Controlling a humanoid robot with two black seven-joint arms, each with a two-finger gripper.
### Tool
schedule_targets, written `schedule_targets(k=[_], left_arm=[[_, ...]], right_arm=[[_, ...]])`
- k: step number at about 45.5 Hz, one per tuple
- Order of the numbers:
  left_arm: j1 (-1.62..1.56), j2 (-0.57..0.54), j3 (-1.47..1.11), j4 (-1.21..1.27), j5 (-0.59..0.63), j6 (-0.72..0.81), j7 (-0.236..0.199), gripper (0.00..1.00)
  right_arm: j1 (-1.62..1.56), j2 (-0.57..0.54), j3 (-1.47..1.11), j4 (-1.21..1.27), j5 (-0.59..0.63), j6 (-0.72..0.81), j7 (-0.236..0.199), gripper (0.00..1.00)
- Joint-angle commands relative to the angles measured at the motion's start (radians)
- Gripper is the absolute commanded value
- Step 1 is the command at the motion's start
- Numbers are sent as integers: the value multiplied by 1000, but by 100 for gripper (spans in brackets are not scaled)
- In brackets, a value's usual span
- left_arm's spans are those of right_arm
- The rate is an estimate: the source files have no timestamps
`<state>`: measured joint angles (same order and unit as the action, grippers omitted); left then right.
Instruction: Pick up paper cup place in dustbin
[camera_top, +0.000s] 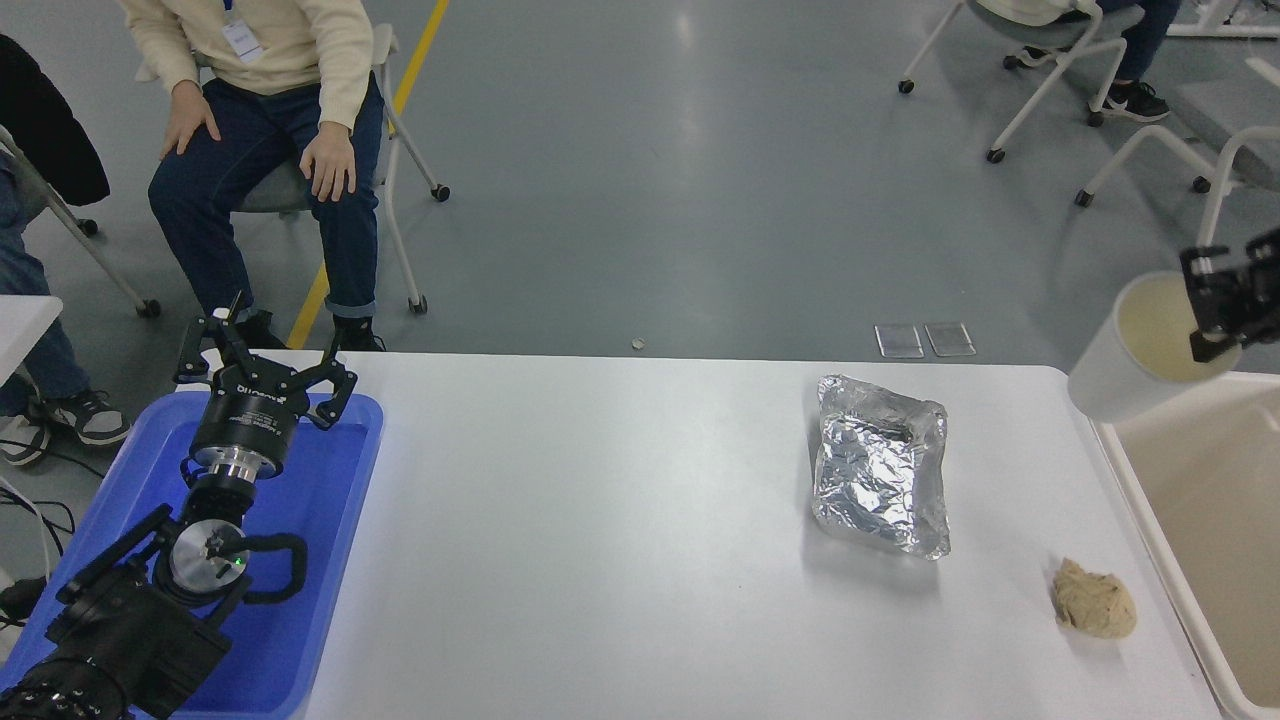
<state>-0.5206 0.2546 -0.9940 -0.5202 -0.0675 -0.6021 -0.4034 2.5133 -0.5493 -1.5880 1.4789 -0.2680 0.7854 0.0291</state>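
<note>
My right gripper (1212, 305) is shut on the far rim of the white paper cup (1125, 365) at the picture's right edge. The cup hangs tilted in the air, its cream inside facing me, over the far-left corner of the beige dustbin (1150, 520). The dustbin stands off the table's right edge and only its left part shows. My left gripper (262, 362) is open and empty, parked over the blue tray at the lower left.
A crinkled silver foil bag (880, 470) lies on the white table (600, 540) right of the middle. A crumpled brown paper ball (1094, 598) lies near the front right. A blue tray (330, 520) sits at the left edge. People sit beyond the table's far side.
</note>
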Motion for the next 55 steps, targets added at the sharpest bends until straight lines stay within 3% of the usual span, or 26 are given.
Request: schedule_targets(k=[1,19,30,42,55], left_arm=[[1,0,0,0,0,2,0,100],[-1,0,0,0,0,2,0,100],[1,0,0,0,0,1,0,100],[1,0,0,0,0,1,0,100],[1,0,0,0,0,1,0,100]], right_arm=[[-103,-158,-66,-83,-8,0,-3,0],[-511,-313,51,-413,-7,-43,-3,0],[-800,-308,180,-604,9,-198,-3,0],[-1209,-298,480,-966,9,-206,-6,0],[-1567,-207,769,-1318,6,-207,-6,0]])
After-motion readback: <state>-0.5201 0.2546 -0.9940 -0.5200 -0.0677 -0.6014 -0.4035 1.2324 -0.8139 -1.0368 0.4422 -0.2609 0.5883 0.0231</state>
